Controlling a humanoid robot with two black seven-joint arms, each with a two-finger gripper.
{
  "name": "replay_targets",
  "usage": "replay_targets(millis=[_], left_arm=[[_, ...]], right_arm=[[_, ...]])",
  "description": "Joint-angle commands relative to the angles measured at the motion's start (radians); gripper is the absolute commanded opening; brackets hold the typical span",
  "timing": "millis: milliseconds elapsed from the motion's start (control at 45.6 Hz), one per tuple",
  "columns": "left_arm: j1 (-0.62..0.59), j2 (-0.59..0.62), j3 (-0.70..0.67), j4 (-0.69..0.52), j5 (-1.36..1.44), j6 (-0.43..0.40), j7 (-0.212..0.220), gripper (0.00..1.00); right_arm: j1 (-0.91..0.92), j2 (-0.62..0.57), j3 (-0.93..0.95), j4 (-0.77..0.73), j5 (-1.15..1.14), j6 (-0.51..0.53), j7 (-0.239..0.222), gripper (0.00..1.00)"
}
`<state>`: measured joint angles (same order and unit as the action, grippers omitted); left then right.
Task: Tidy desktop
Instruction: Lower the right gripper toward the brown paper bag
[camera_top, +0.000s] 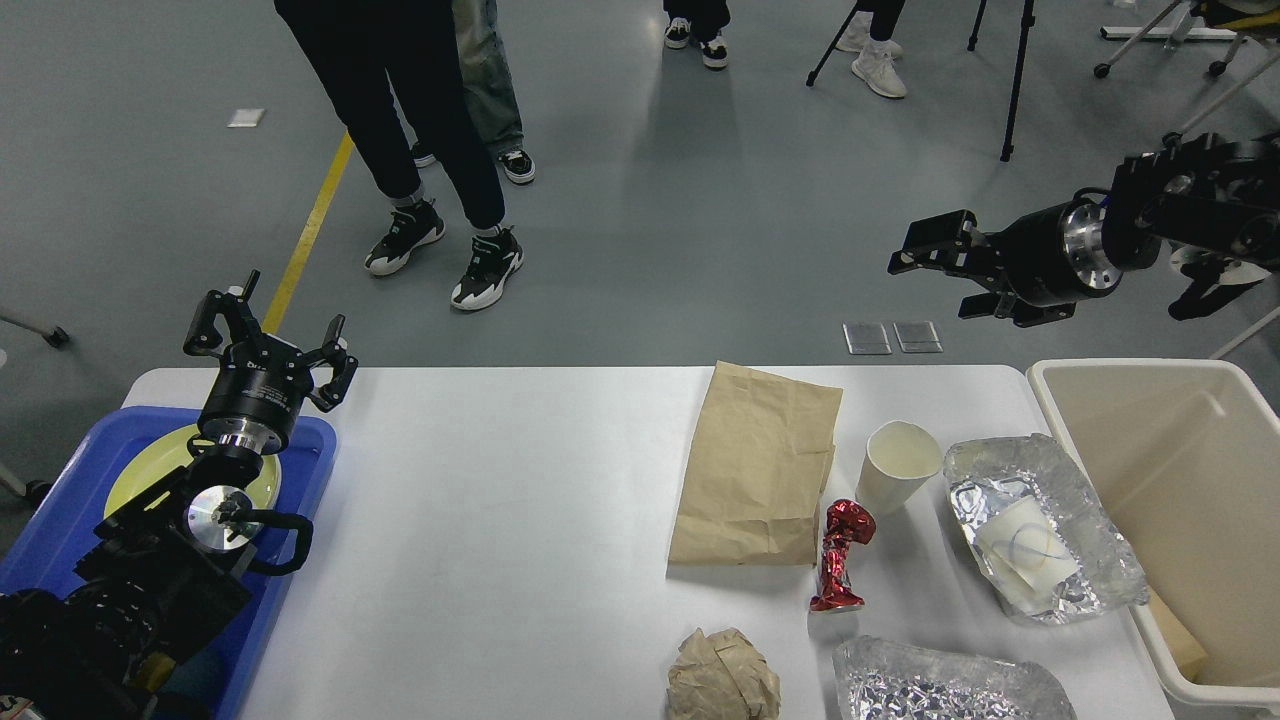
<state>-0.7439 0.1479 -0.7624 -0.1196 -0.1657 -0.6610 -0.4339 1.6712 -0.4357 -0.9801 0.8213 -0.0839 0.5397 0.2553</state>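
Observation:
The white desktop (500, 500) carries litter on its right half: a flat brown paper bag (757, 465), a white paper cup (900, 465), a crumpled red foil wrapper (840, 555), a foil tray (1040, 530) with a white lid in it, crumpled foil (950, 685) and a brown paper ball (722, 675). My left gripper (265, 335) stands open and empty above the desktop's far left corner. High beyond the far right edge, my right gripper (930, 285) hangs open and empty over the floor, pointing left.
A beige bin (1180, 470) stands off the right end of the desktop. A blue tray (60, 510) with a pale yellow plate (150, 460) lies at the left under my left arm. People's legs and tripods stand on the floor behind.

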Motion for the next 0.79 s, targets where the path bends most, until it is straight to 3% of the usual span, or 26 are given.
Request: replay_targets(millis=[0,504,767], left_arm=[[0.000,-0.001,0.000,0.000,0.000,0.000,0.000,0.96],[0.000,-0.001,-0.002,0.000,0.000,0.000,0.000,0.96],[0.000,-0.001,-0.002,0.000,0.000,0.000,0.000,0.96]], right_arm=[[0.002,0.018,-0.002,0.016,0.000,0.005,-0.007,1.00],[0.170,-0.018,0.018,0.481,-0.030,0.008,-0.011,1.00],[0.182,-0.031,-0.011,0.637,-0.046,-0.101,-0.033,1.00]])
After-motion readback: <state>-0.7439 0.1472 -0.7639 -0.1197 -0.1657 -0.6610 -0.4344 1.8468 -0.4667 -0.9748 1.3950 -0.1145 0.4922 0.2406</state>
